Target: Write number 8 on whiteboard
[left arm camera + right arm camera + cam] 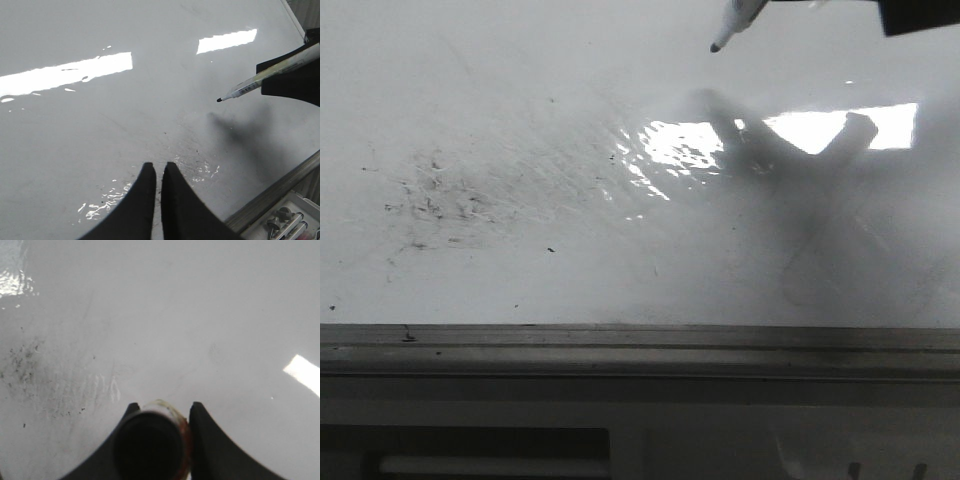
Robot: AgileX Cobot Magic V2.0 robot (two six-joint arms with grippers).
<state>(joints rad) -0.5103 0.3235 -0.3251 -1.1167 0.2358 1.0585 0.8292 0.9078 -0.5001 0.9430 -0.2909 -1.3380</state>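
Observation:
The whiteboard (520,270) is glossy white and fills the front view. No number 8 shows on it, only faint smudge specks (440,195). My right gripper (161,407) is shut on a marker (152,440), seen end-on in the right wrist view. In the front view the marker (735,22) hangs at the top with its black tip pointing down, a little above the board, its shadow below it. The left wrist view shows the marker (245,89) and the right gripper (295,75) to one side. My left gripper (159,167) is shut and empty over the board.
A grey metal edge rail (640,345) runs along the board's near side and also shows in the left wrist view (270,195). A tray with small items (285,222) lies beyond the rail. Bright light reflections (820,125) glare on the board.

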